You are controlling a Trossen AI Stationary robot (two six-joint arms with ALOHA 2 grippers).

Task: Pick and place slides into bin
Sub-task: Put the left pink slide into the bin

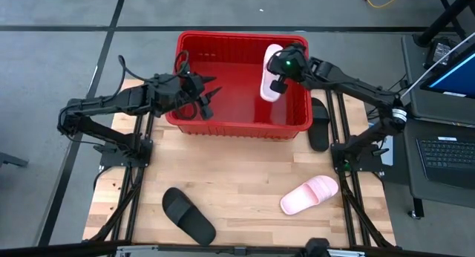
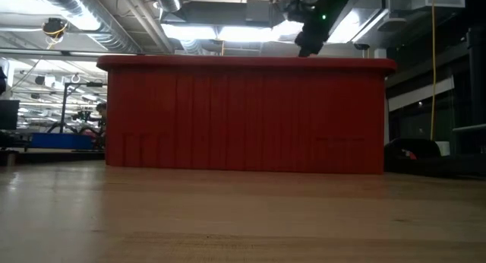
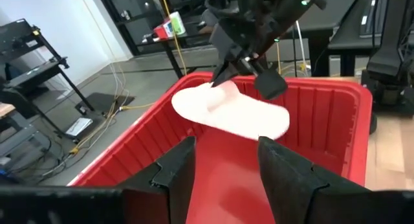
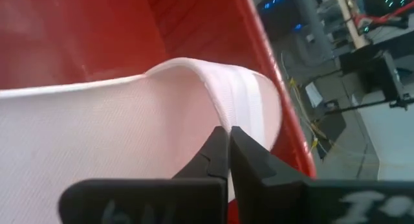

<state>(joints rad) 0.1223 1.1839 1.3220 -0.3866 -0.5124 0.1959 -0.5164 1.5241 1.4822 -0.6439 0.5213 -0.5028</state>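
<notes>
The red bin point(image 1: 223, 127) stands at the table's far middle. A pale pink slide point(image 1: 270, 82) hangs over the bin's right part, with my right gripper point(image 1: 280, 73) shut on it; the left wrist view shows the same slide point(image 3: 233, 114) above the bin's floor. My left gripper point(image 3: 223, 169) stands open over the bin's left part point(image 1: 210, 93) with nothing between its fingers. A second pink slide point(image 1: 309, 195) and a black slide point(image 1: 189, 214) lie sole-down on the near table. Another black slide point(image 1: 319, 123) lies right of the bin. My right gripper pinches the pink slide's strap at its edge point(image 4: 223, 117) between its two shut fingers. The fingers point(image 4: 252, 156) come slanting down from the table's right side. The slide is lifted clear, tilted, inside the bin's outline and above its floor.
The bin's thick rim point(image 2: 243, 63) and ribbed front wall fill the low view. Bare wooden tabletop point(image 1: 245, 168) lies between the bin and the near slides. A laptop point(image 1: 449, 157) and stands sit beyond the table's right edge.
</notes>
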